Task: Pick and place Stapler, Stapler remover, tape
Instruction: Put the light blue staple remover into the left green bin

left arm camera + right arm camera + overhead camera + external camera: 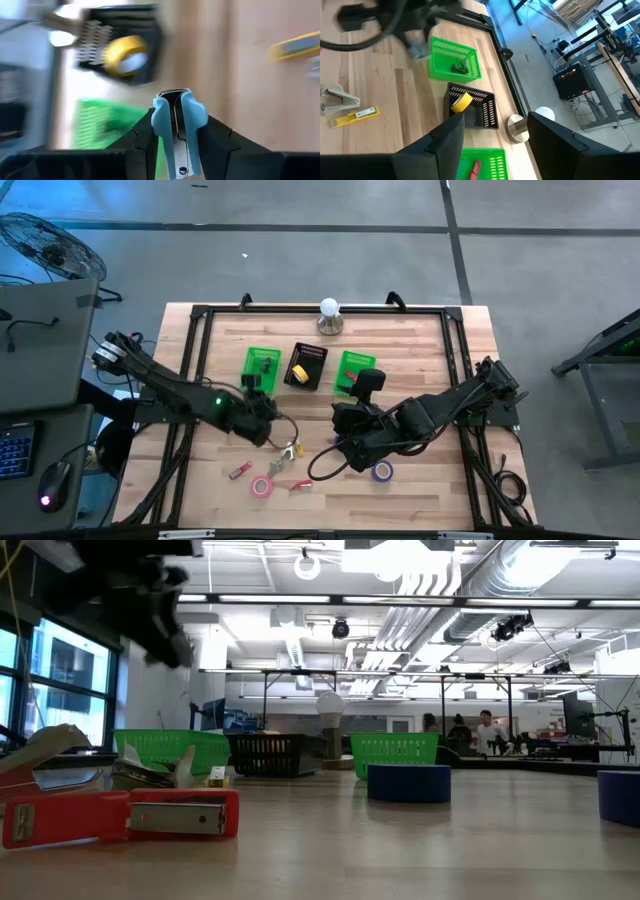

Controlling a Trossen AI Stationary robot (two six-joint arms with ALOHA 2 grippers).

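Left gripper (pixel 175 145) clamps a pale-blue plastic staple remover (pixel 176 117) above the wood table (pixel 420 490); yellow tape ring (pixel 125 54) in black mesh basket (pixel 145 75) ahead. Right gripper (pixel 492 135) open.

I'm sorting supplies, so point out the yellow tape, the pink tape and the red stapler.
yellow tape (pixel 461 102), right wrist view, on its yellow band.
pink tape (pixel 262 486), high view, on its ring.
red stapler (pixel 120 813), low view, on its red body.
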